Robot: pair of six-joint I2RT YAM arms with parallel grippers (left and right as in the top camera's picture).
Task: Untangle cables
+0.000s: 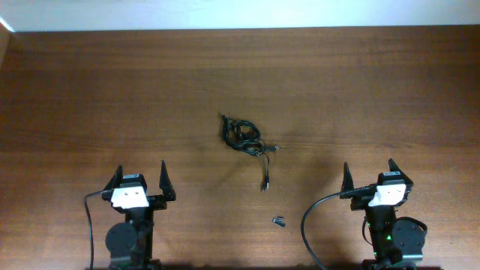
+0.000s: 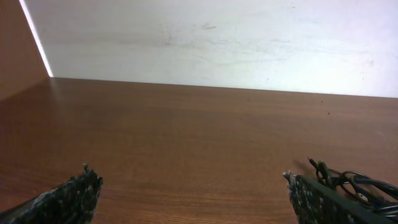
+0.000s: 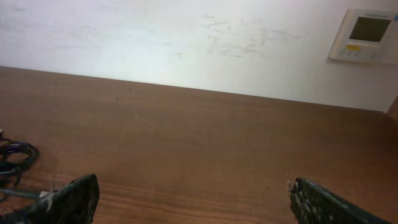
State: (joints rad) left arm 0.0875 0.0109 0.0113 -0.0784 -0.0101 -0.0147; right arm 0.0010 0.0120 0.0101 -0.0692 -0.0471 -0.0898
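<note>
The cables [image 1: 247, 139] lie as a small black tangle at the middle of the brown table, with one plug end trailing toward the near side. My left gripper [image 1: 141, 174] stands open at the near left, well short of the tangle and to its left. My right gripper [image 1: 369, 171] stands open at the near right, also apart from it. In the left wrist view the cables [image 2: 354, 183] show past the right finger. In the right wrist view the cables [image 3: 11, 162] sit at the left edge. Nothing lies between either pair of fingers.
A tiny dark stubby piece [image 1: 278, 220] lies on the table near the front, between the arms. A thick black arm cable [image 1: 319, 217] loops beside the right arm. A white wall with a wall panel [image 3: 365, 34] stands behind the table's far edge.
</note>
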